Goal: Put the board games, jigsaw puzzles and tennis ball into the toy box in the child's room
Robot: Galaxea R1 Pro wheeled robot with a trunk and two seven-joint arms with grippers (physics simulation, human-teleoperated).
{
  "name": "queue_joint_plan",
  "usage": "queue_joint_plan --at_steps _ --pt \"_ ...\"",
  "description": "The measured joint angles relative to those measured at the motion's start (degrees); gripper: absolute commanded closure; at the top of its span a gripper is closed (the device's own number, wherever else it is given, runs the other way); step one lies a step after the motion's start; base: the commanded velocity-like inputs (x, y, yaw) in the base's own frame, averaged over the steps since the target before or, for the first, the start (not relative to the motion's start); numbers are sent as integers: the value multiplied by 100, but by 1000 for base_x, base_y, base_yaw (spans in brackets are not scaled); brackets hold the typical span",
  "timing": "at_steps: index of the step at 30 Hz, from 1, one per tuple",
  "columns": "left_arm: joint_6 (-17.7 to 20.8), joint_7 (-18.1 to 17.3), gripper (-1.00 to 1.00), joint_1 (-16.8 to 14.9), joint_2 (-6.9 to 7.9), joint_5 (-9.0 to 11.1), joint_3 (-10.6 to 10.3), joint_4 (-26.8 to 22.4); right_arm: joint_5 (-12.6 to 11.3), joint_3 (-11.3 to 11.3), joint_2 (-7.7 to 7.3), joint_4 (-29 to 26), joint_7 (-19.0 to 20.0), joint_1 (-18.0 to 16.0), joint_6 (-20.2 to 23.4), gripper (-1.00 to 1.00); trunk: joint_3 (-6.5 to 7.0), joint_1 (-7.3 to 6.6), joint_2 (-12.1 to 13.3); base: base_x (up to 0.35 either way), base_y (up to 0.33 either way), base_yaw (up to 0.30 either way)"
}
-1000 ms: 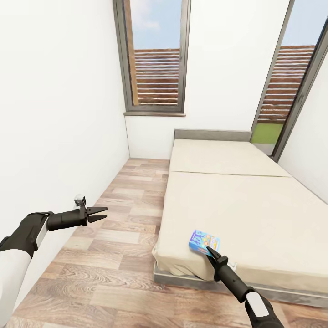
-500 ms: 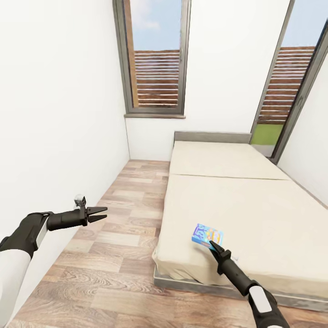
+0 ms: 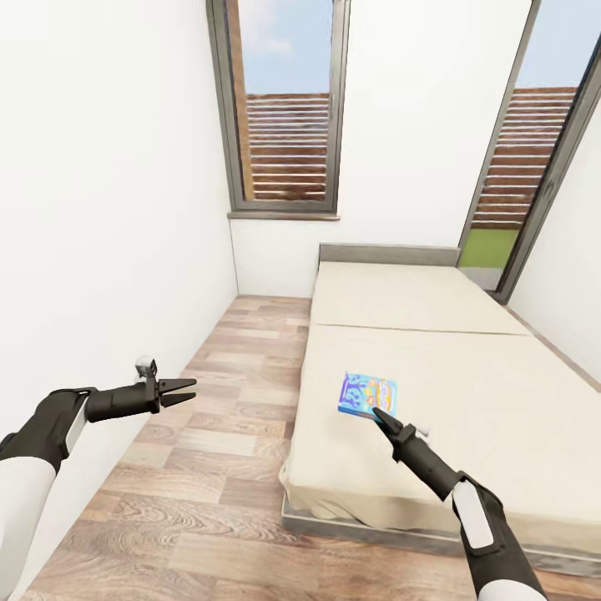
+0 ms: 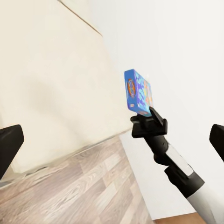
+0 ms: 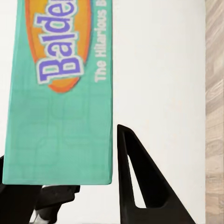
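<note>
A small blue board game [image 3: 367, 394] hangs above the near part of the bed [image 3: 467, 367], tilted, with my right gripper [image 3: 381, 416] shut on its near edge. In the left wrist view the same board game [image 4: 138, 92] stands upright over the right gripper [image 4: 146, 120]. Seen from the right wrist, its teal face [image 5: 60, 93] sits beside one dark finger [image 5: 140, 186]. My left gripper [image 3: 189, 390] is open and holds nothing, out over the wood floor to the left of the bed. The table and toy box are out of view.
A strip of wood-plank floor [image 3: 217, 434] runs between the white wall [image 3: 100, 250] on the left and the bed. Tall dark-framed windows [image 3: 288, 108] stand behind the grey headboard [image 3: 388, 253]. The bed's frame edge [image 3: 351, 522] lies close in front of me.
My right gripper has lifted the blue board game from the bed's near corner and carried it up and farther over the mattress. The left arm has not moved.
</note>
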Motion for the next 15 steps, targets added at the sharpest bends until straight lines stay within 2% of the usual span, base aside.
queue_joint_plan --at_steps 4,15 --pt "0 0 -100 0 -5 0 -1 -1 14 7 0 -114 227 -3 -4 100 72 -88 160 0 0 0" --pt "0 0 -100 0 -8 0 5 -2 26 -4 0 -254 275 6 -20 100 269 -329 602 0 0 0"
